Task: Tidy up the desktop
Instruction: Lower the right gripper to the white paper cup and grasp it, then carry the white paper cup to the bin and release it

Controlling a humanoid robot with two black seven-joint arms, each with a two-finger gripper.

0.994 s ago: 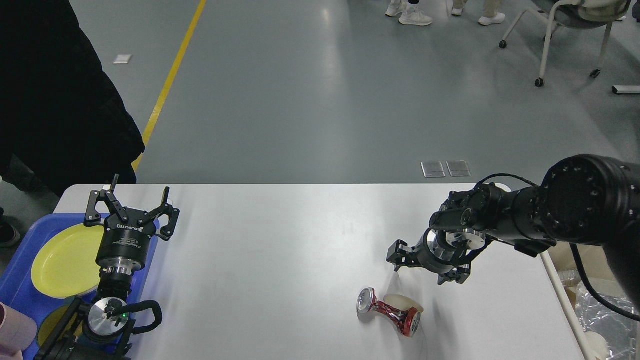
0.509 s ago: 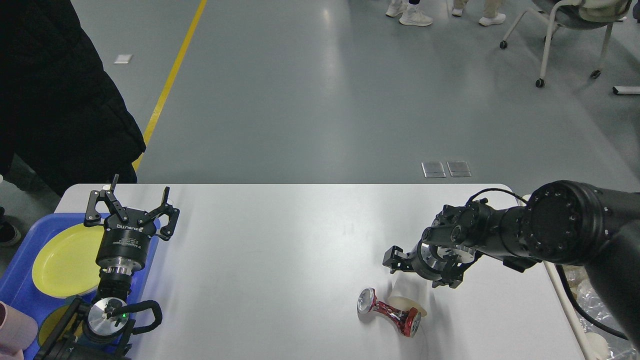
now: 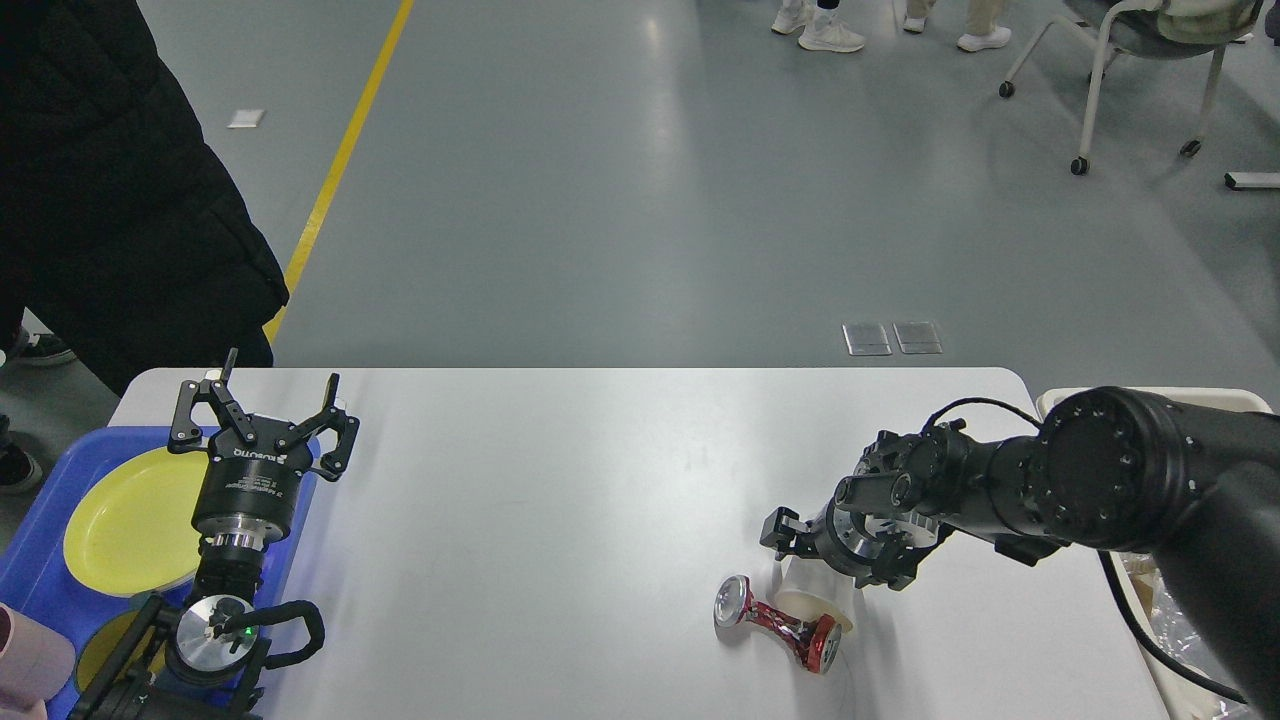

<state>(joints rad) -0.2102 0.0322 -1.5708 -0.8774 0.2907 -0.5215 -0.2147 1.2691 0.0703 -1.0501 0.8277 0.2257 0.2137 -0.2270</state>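
With fingers spread, the right gripper (image 3: 815, 560) straddled the paper cup (image 3: 812, 603) beside a crushed can (image 3: 775, 622), needing a centred, gentle squeeze.

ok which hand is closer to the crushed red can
Right. The right hand is down at the paper cup, just beside the crushed red can; the left hand is far across the desktop, by the blue tray.

White lettering on the left gripper (image 3: 262, 420) body shows upside down, too small to read

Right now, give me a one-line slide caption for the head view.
Right pincer down at a white cup beside a crushed red can on the desktop.
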